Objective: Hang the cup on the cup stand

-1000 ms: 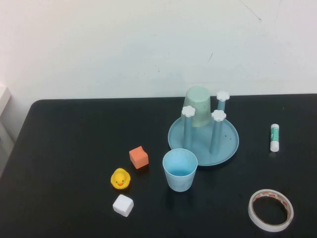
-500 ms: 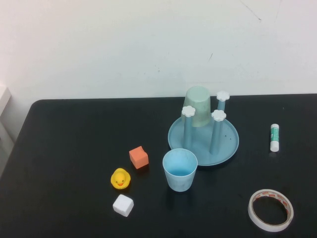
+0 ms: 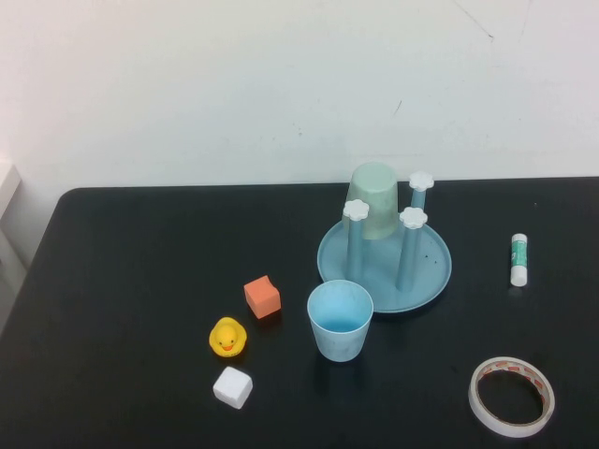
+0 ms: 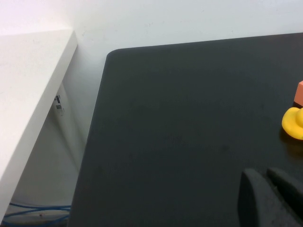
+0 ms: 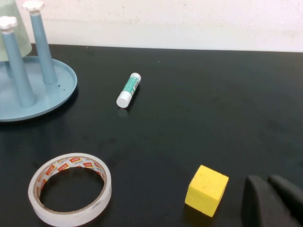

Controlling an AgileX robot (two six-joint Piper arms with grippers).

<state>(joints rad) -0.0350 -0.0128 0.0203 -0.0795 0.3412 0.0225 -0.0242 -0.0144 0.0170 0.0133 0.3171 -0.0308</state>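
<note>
The light blue cup [image 3: 340, 320] stands upright, mouth up, on the black table just in front of the cup stand [image 3: 432, 278]. The stand is a round teal dish with blue posts and white flower caps. A pale green cup [image 3: 374, 198] hangs upside down on its back post. Neither arm shows in the high view. My left gripper [image 4: 263, 174] is shut and empty, low over the table's left part, far from the cup. My right gripper [image 5: 267, 179] is shut and empty, at the right of the stand [image 5: 64, 87]. The blue cup is hidden from both wrist views.
Left of the cup lie an orange block [image 3: 262, 296], a yellow duck [image 3: 226, 338] and a white cube [image 3: 232, 386]. A glue stick [image 3: 518, 259] and a tape roll [image 3: 511, 396] lie right of the stand. A yellow cube [image 5: 206, 190] sits beside my right gripper. A white shelf [image 4: 28, 94] borders the table's left edge.
</note>
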